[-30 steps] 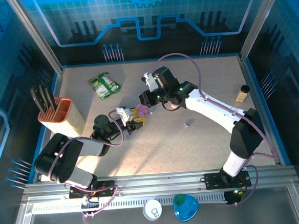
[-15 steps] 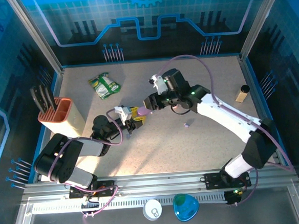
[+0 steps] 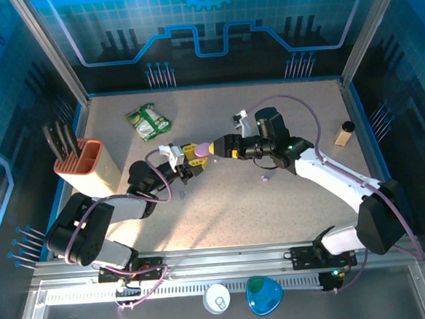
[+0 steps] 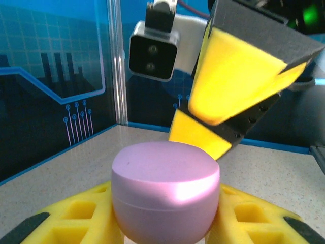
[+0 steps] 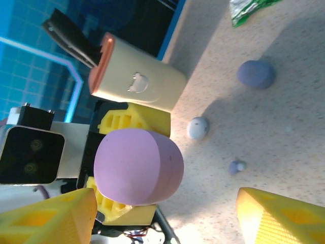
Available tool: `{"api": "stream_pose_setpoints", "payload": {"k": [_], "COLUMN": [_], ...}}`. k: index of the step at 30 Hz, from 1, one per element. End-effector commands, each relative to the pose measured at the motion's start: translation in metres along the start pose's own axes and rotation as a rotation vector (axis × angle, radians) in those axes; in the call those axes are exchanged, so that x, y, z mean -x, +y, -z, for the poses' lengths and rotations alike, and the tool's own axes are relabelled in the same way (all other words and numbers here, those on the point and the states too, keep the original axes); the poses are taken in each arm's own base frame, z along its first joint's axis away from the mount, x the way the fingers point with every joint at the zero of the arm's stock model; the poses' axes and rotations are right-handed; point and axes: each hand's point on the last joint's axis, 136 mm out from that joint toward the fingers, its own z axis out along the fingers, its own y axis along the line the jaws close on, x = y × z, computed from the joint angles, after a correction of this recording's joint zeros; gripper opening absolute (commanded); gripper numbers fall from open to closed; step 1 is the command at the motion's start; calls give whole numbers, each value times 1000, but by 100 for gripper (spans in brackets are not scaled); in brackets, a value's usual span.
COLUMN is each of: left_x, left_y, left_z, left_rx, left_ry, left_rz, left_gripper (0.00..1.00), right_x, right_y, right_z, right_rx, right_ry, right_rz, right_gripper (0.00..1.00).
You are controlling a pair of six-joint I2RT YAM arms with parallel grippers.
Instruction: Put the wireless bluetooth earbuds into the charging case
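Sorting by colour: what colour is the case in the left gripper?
The case is pale lilac, clearest in the left wrist view.

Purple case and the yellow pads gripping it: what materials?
Purple case: likely moulded plastic, smooth satin; soft highlight, thin seam line. Yellow pads: probably plastic, matte, with recessed pockets; rigid or rubbery, can't tell.

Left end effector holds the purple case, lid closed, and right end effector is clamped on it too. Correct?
No. The right end effector is open, its fingers spread wide and not clamped on the purple case; the right wrist view shows it. The left end effector does hold the case, lid closed.
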Motion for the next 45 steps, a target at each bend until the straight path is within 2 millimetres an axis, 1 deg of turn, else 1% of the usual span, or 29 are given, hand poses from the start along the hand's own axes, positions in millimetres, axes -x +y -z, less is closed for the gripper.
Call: {"api": "stream_pose_setpoints", "payload": {"k": [1,7,16,20,26,29,31,33,34,36,37,39,40,41,45], "left_x": [25,28,27,25,21,18,15,10,6,-1,-5,-13,-18,-22,-44], "left_y": [-7,-9,-10,-10,-11,-10,-9,-8,-8,-7,-7,-7,-7,-8,-16], "left_z": [-4,-5,-7,-7,-5,-3,-2,-1,-1,0,1,2,2,2,4], "left_rx": [-42,-57,-63,-61,-57,-50,-39,-35,-32,-25,-23,-25,-26,-29,-75], "left_ry": [-61,-67,-66,-62,-53,-47,-39,-21,-9,20,41,89,120,148,293], "left_rz": [-35,-39,-36,-38,-37,-41,-36,-30,-31,-30,-30,-30,-30,-31,-43], "left_gripper": [37,37,38,38,39,44,56,67,74,83,88,94,96,98,99], "right_x": [6,4,6,7,11,12,15,19,20,24,18,13,12,12,10], "right_y": [25,29,35,36,24,18,11,-1,-10,-28,-47,-77,-94,-106,-156], "right_z": [-2,-10,-15,-18,-21,-20,-17,-14,-12,-8,-5,4,10,17,46], "right_rx": [155,231,312,347,322,297,278,243,215,148,87,-35,-100,-147,-289], "right_ry": [14,39,45,48,32,20,-4,-33,-46,-77,-82,-95,-110,-127,-197], "right_rz": [-22,-61,-99,-130,-160,-158,-161,-175,-180,-178,-195,-214,-222,-227,-267], "right_gripper": [70,60,51,42,26,22,20,19,19,18,18,19,19,19,21]}}
